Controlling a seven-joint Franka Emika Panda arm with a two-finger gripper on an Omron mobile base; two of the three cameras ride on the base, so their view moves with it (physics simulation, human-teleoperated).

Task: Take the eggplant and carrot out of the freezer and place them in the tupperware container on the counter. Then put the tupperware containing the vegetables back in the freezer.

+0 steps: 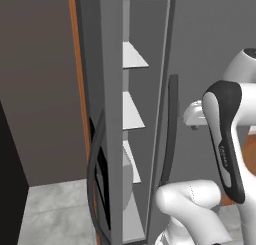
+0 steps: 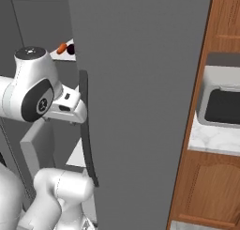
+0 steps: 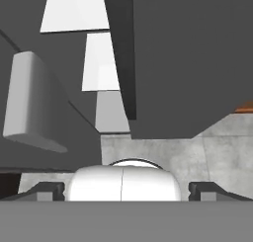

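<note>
Freezer (image 1: 112,114): tall grey cabinet, one door swung open; white inner shelves (image 1: 134,56) stacked one above another in the left base view.
Door handle (image 2: 87,130): long, dark, curved; runs down the edge of the grey door. Seen in the left base view as well, beside the arm.
Carrot (image 2: 61,48): small orange stick lying on a white freezer shelf, upper left of the right base view, behind the door's edge.
Eggplant (image 2: 71,49): dark purple lump on the same shelf, just beside the carrot on its right; whether the two touch cannot be told.
Tool (image 3: 122,189): the two dark finger tips stand far apart at the lower corners of the hand view, jaws wide, nothing between them. It looks down along the freezer door toward the grey floor, with shelves on the upper left.
Arm (image 2: 33,90): white with dark joints, hand end close against the door handle in the right base view.
Worktop (image 2: 215,140): white veined marble over brown wooden cabinets, right of the freezer.
Sink (image 2: 224,107): dark basin set into the worktop.
Tupperware container: not located.
</note>
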